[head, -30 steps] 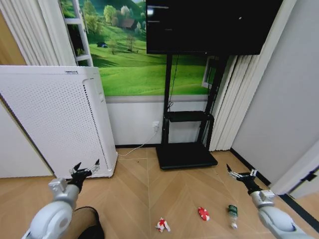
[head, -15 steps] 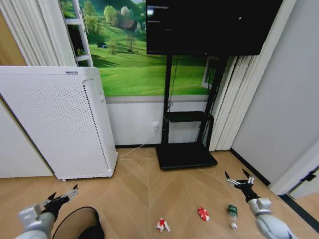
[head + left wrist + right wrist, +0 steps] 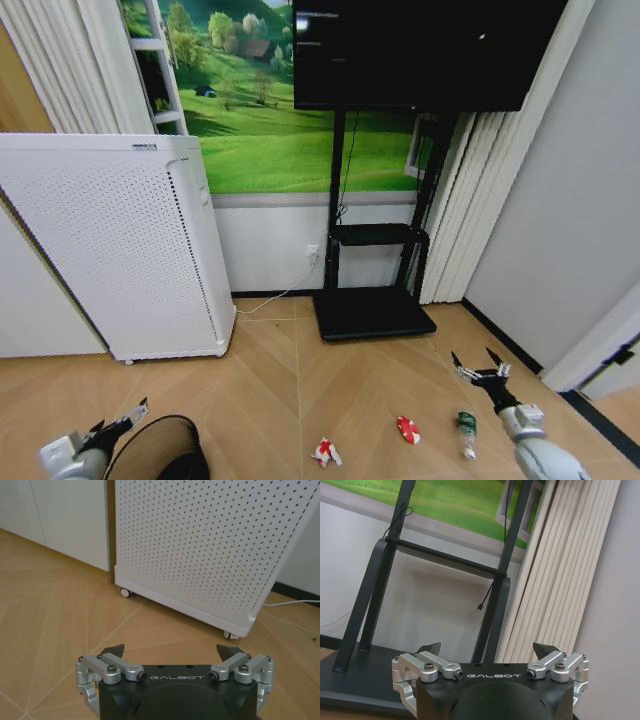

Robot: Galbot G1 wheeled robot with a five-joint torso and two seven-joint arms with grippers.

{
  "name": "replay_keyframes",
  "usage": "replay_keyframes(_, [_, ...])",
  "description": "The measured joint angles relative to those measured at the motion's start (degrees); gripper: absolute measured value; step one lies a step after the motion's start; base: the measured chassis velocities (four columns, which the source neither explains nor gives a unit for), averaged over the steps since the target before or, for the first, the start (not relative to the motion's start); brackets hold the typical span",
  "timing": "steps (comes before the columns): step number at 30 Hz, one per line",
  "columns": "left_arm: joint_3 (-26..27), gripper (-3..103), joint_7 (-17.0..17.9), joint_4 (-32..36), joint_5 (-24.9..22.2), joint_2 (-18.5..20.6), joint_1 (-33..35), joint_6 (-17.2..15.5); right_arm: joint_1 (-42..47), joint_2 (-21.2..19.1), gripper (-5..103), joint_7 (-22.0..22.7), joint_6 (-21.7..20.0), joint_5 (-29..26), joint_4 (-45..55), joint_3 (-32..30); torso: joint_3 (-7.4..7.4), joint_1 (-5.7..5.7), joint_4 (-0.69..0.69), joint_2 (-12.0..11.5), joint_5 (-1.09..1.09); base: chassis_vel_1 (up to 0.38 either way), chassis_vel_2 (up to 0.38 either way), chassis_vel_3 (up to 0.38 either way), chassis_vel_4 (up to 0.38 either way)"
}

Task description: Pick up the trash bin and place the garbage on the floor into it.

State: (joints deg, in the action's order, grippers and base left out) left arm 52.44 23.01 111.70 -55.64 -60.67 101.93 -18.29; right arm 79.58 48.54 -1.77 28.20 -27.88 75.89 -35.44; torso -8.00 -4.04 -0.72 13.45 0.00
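On herringbone wood floor, round black mesh trash bin, crumpled wrapper.

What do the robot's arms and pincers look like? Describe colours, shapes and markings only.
Both arms have smooth, rounded light-grey shells. The left pincer and the right pincer match: a black body printed GALBOT in pale letters, silver metal linkages with dark screws on each side, and black pointed fingertips. No loose cables are visible on either.

Looks like a living room at home: big TV on a black stand, meadow wallpaper, pleated curtains, herringbone wood floor, and a white air purifier ahead of the left gripper.
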Motion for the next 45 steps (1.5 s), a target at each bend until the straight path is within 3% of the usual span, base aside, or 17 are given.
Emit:
replay_keyframes(14, [-2.35, 100, -0.41, -7.04, -1.70, 1.64, -4.23, -0.77, 1.00, 0.55, 100, 0.28, 0.47, -0.38, -0.01, -0.87, -0.05, -0.02, 0.00, 0.06, -0.01, 0.000, 0.000, 0.000, 0.000])
replay_keyframes(24, [-3.48, 100, -0.23, -8.51, -2.33, 1.51, -4.96, -2.35, 1.80, 1.04, 100, 0.24, 0.65, -0.34, -0.29, -2.07, -0.06, -0.03, 0.00, 0.08, -0.01, 0.000, 0.000, 0.000, 0.000])
replay_keyframes(30, [-3.77, 100, 0.34, -7.46, -2.57, -0.02, -4.20, -3.89, 1.66, 1.55, 100, 0.18, 0.73, -0.27, -0.67, -2.23, -0.07, -0.03, 0.00, 0.10, 0.00, 0.000, 0.000, 0.000, 0.000])
replay_keyframes(45, [-4.30, 100, 0.31, -11.92, -2.20, -1.83, -5.49, -3.87, 1.36, 0.96, 100, 0.07, 0.97, -0.51, -1.37, -2.29, -0.08, -0.03, 0.00, 0.11, -0.01, 0.000, 0.000, 0.000, 0.000])
